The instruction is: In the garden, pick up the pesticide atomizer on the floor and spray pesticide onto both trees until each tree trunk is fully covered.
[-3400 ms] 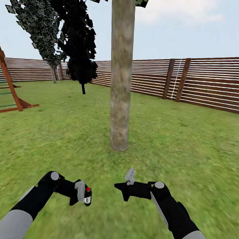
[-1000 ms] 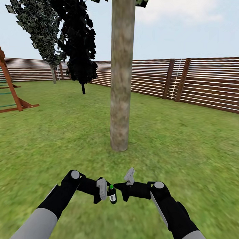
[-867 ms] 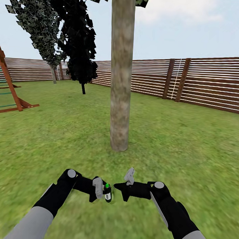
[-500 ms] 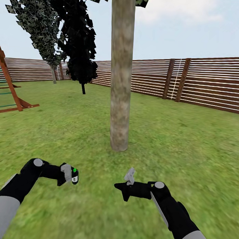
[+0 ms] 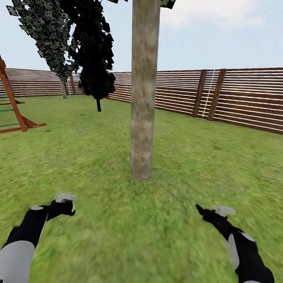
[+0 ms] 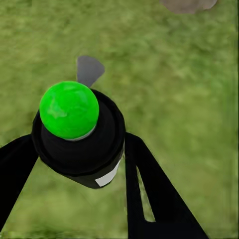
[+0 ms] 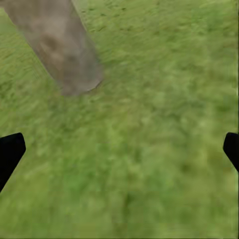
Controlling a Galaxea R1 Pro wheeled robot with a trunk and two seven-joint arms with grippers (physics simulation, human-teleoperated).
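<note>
From my head, the tree trunk (image 5: 143, 88) stands ahead on the grass (image 5: 177, 167), my arms low and apart. My left wrist shows my fingers (image 6: 149, 194) pinching the pesticide atomizer (image 6: 78, 134), green-capped; I'd lift and aim it squarely at the bark. My right fingers (image 7: 10, 152) are spread, empty, toward the trunk's base.

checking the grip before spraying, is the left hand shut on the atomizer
Shut on it: the left hand has its fingers against both sides of the atomizer.

The floor (image 5: 189, 167) is rough green grass, wide and flat; a thick grey-brown tree trunk (image 5: 143, 96) stands straight up out of it; a brown wooden frame (image 5: 12, 108) rests on it far off; a slatted fence (image 5: 249, 98) rings it.
</note>
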